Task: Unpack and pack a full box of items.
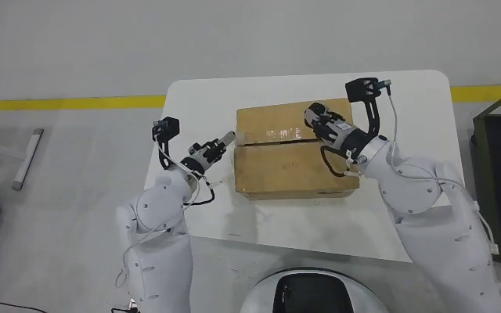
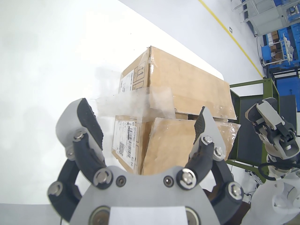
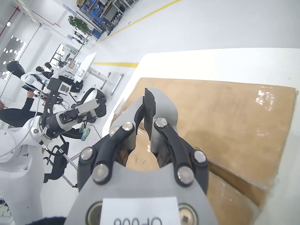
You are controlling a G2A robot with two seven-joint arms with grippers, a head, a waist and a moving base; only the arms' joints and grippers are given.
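The box [image 1: 296, 168] was matt brown cardboard, its seam tape [image 2: 136, 105] glossy clear plastic; the table [image 1: 274, 223] smooth white

Cardboard box [image 1: 296, 151] sits on the table [image 1: 407, 94], pretty much dead centre. Calling 12 o'clock away from the robot: the left gripper [image 1: 227, 140] is just beside the box at its 9 o'clock, and the right gripper [image 1: 314, 113] is over the box top around 1 o'clock.
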